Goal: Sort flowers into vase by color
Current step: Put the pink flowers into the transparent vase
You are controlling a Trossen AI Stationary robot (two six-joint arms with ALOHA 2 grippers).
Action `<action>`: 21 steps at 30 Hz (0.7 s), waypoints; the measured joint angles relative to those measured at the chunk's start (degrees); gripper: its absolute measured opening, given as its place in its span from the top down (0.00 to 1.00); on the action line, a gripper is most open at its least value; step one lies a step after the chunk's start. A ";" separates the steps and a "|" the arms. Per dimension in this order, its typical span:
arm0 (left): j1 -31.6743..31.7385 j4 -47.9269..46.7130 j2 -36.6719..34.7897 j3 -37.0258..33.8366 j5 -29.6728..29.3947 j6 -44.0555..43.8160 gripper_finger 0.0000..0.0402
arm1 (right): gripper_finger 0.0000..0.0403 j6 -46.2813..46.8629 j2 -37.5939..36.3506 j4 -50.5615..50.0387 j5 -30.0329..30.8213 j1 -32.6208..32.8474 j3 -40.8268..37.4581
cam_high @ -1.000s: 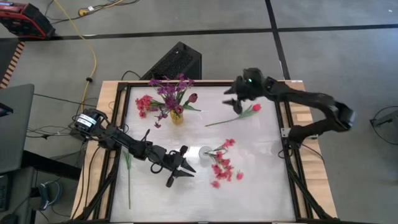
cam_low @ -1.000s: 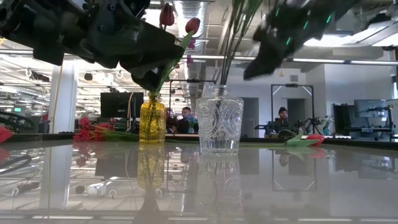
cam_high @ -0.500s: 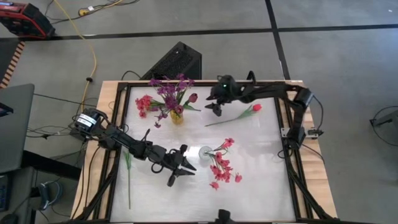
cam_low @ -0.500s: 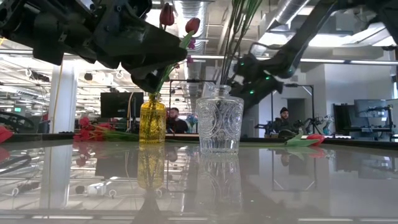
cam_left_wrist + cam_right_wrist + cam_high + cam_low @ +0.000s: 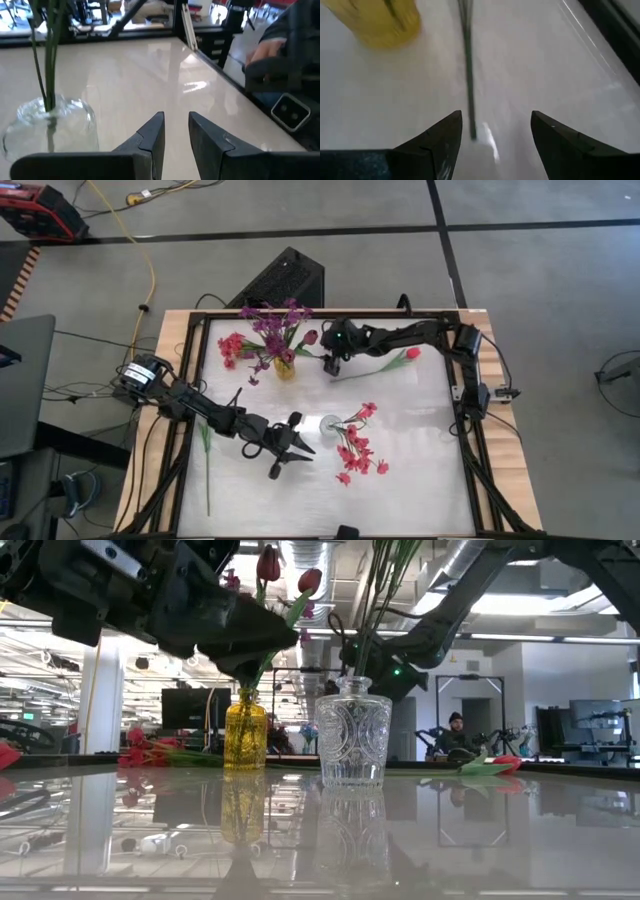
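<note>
Fingers of the right gripper [image 5: 492, 131] spread wide over the thin, bendy stem of the loose pink-red flower bunch, at twelve o'clock on the table [image 5: 420, 470]; it looks light, so pinch its stalk gently.

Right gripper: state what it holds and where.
Nothing. The right gripper is open over the table, fingers either side of the end of a loose pink-red flower bunch's stem, not touching.

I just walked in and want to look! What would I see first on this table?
First, the yellow vase near the table's far edge, bursting with purple flowers. The right gripper, open, reaches low beside it over a loose pink-red flower bunch's stalk. Nearer the middle, a clear vase holds red-pink flowers, the left gripper alongside.
</note>
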 joint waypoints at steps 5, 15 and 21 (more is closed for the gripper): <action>0.04 -1.07 -0.02 -0.02 0.03 0.65 0.81 | 0.39 -0.96 0.42 -3.70 5.87 1.23 0.00; 0.04 -0.74 -0.02 0.00 0.07 -0.29 0.81 | 0.42 -3.60 0.42 -5.81 8.87 3.48 0.00; 0.04 -0.72 -0.02 0.00 0.06 -0.85 0.81 | 0.42 -8.14 0.15 -6.88 8.91 4.81 0.98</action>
